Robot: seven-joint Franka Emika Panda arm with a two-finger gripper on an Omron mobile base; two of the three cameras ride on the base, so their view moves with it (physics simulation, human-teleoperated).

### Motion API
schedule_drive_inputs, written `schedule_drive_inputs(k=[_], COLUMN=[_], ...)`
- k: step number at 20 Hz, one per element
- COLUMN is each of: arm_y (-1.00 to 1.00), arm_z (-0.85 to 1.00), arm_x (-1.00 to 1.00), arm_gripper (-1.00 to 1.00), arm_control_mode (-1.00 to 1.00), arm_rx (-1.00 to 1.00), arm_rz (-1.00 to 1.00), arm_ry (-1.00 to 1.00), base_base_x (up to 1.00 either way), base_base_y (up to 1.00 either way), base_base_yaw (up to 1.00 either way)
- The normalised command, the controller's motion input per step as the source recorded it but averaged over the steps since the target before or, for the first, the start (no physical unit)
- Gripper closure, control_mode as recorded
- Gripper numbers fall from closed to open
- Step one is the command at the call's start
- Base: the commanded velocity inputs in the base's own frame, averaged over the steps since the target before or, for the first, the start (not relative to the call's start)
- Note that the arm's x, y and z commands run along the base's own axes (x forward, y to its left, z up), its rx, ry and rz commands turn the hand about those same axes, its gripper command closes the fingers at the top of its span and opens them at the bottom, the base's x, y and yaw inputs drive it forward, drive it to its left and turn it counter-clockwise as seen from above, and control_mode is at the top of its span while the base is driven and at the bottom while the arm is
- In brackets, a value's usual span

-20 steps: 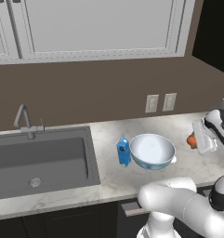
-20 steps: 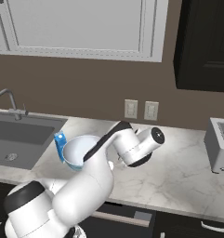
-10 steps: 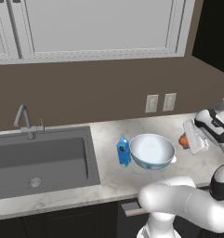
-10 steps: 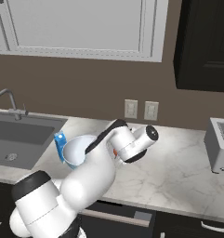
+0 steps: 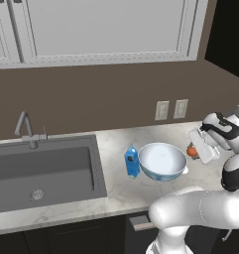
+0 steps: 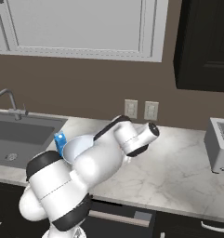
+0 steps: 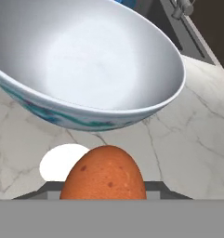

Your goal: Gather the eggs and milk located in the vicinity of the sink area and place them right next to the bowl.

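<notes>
The bowl (image 5: pixel 162 161) (image 7: pixel 85 65) stands on the counter right of the sink (image 5: pixel 41 171). The blue milk carton (image 5: pixel 132 161) (image 6: pixel 60 142) stands upright against the bowl's left side. A white egg (image 7: pixel 62 160) (image 5: pixel 184 170) lies on the marble by the bowl's right side. My gripper (image 5: pixel 193 150) (image 7: pixel 104 186) hovers just right of the bowl, shut on a brown speckled egg-shaped thing (image 7: pixel 104 174) (image 5: pixel 191 151). In the right base view my own arm hides the hand and part of the bowl (image 6: pixel 78 146).
The silver tap (image 5: pixel 24 126) rises behind the sink. Two wall outlets (image 5: pixel 170 109) sit on the brown backsplash. A toaster (image 6: pixel 220 144) stands at the counter's far right. Bare marble (image 6: pixel 178 162) lies between bowl and toaster.
My hand has swung left toward the bowl's right side, carrying the brown egg-shaped thing with it. Bowl and milk have stayed put.
</notes>
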Motion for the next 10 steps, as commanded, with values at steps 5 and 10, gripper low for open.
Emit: schedule_drive_inputs(k=[5,10], arm_y=[0.07,0.08], arm_z=[-0.22,-0.25], arm_x=[0.10,0.10], arm_gripper=[1.00,1.00], arm_control_mode=[-1.00,-1.00], arm_rx=[0.00,0.00], arm_rz=[0.11,0.04], arm_ry=[0.00,0.00], base_base_x=[0.00,0.00], base_base_y=[0.00,0.00], base_base_yaw=[0.00,0.00])
